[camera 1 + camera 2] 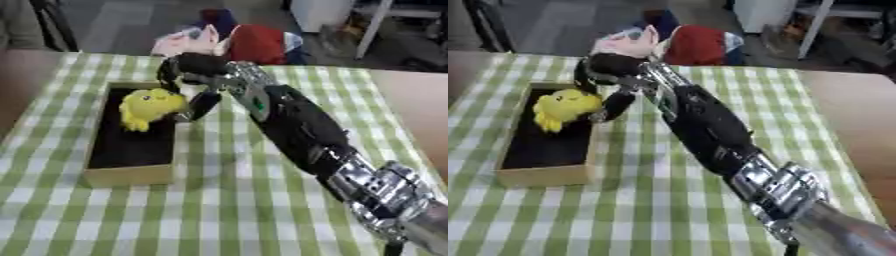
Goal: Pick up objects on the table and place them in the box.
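The yellow plush toy (149, 106) hangs from my right hand above the far end of the box (131, 176), partly over the dark floor of it and, as far as I can judge, close to the right-hand wall. My right hand (194, 82) is at that same far right corner, palm to the right of the toy, with dark fingers (203, 104) reaching sideways at the toy's right flank. They look curled around or against it, so I read this as a hold not yet let go, though I cannot see the contact itself. My worry is the release: if I open while the toy is over the wall, it could tip outward onto the checked cloth (227, 210) instead of dropping flat inside. The other risk is my own arm (297, 125), which crosses the desk (850, 115) diagonally close to the box's right wall; a careless pull-back could snag a finger in the plush and drag it out, or nudge the light-looking box sideways. I'd want to lower a touch and shift left before opening. As for the box, it is a shallow wooden tray with a black inside, and I can see nothing in it; the near half is bare. Beyond the far edge of the desk lie a pink and a red soft thing (697, 45), apart from the box. My left hand shows in neither view.
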{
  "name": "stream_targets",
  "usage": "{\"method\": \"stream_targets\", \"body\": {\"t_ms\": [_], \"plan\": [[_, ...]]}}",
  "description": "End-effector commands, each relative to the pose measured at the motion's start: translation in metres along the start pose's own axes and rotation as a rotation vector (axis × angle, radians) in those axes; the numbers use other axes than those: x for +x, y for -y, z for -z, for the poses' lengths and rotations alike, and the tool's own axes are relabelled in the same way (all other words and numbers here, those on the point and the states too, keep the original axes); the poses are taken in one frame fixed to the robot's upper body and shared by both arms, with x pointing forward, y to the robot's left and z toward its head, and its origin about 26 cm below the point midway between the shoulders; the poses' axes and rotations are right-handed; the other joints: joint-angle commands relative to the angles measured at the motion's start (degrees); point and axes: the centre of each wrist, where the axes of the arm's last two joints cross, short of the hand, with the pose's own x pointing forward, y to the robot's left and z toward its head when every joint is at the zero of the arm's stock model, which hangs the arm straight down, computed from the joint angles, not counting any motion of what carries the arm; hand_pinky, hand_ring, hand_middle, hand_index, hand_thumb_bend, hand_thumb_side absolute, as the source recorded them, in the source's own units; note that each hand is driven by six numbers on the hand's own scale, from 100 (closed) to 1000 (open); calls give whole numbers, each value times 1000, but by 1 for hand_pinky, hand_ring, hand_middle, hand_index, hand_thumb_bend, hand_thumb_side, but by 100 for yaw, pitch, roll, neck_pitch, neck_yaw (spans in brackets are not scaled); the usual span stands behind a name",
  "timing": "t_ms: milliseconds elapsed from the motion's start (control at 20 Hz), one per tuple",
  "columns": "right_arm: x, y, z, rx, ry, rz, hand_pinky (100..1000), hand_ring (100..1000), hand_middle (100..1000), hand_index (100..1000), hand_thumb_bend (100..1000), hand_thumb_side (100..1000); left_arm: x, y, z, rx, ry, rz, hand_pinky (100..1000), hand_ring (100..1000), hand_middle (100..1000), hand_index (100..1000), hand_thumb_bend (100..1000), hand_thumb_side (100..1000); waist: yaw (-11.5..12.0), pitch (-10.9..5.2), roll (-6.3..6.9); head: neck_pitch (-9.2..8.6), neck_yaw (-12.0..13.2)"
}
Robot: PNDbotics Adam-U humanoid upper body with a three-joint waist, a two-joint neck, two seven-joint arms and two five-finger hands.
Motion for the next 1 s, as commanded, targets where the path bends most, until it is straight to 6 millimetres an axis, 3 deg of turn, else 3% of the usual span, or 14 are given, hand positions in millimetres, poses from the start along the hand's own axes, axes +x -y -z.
{"method": "stream_targets", "body": {"t_ms": [50, 100, 150, 200, 250, 300, 450, 600, 650, 700, 850, 1000], "plan": [[2, 7, 5, 16, 28, -54, 660, 803, 445, 597, 495, 527, 10, -1, 6, -13, 36, 14, 759, 677, 649, 712, 100, 863, 18, -73, 58, -59, -10], [2, 6, 5, 19, 32, -59, 668, 816, 513, 667, 528, 588, 10, -1, 6, -12, 36, 14, 760, 677, 649, 712, 100, 863, 20, -73, 59, -54, -7], [2, 6, 5, 19, 35, -63, 668, 816, 513, 667, 528, 588, 10, -1, 6, -12, 37, 14, 760, 677, 649, 712, 100, 863, 21, -72, 59, -50, -4], [2, 6, 4, 17, 37, -68, 683, 841, 632, 793, 566, 665, 10, -1, 6, -11, 38, 14, 761, 678, 649, 711, 100, 862, 16, -71, 60, -50, 4], [2, 6, 4, 14, 39, -72, 685, 844, 646, 803, 570, 672, 10, -1, 7, -10, 38, 14, 761, 678, 649, 711, 100, 862, 11, -71, 60, -51, 10], [1, 7, 3, 9, 39, -75, 714, 885, 784, 899, 606, 702, 10, -1, 7, -9, 38, 14, 763, 678, 649, 711, 100, 862, 1, -71, 60, -49, 10], [-1, 9, -1, -20, 29, -73, 740, 923, 882, 940, 640, 704, 10, -1, 6, -4, 36, 16, 763, 678, 648, 711, 100, 863, -45, -72, 65, -43, 24], [-4, 11, -6, -57, 6, -57, 745, 937, 899, 945, 653, 690, 10, -2, 5, 1, 33, 20, 763, 678, 648, 710, 100, 863, -91, -78, 74, -35, 50], [-5, 12, -9, -71, -3, -48, 746, 945, 903, 944, 605, 709, 10, -2, 4, 3, 31, 21, 763, 678, 648, 710, 100, 863, -111, -82, 79, -32, 61], [-6, 13, -11, -88, -12, -38, 748, 949, 901, 943, 658, 672, 9, -3, 4, 6, 29, 21, 763, 678, 648, 710, 100, 864, -139, -88, 85, -24, 75], [-9, 21, -20, -142, -25, 0, 747, 959, 874, 930, 649, 629, 8, -4, 0, 16, 17, 28, 763, 678, 648, 710, 100, 865, -254, -111, 106, -5, 130], [-8, 24, -34, -188, -23, 86, 735, 995, 825, 893, 403, 531, 6, -7, -3, 32, 3, 39, 763, 678, 647, 709, 100, 867, -421, -140, 128, 28, 230]]}}
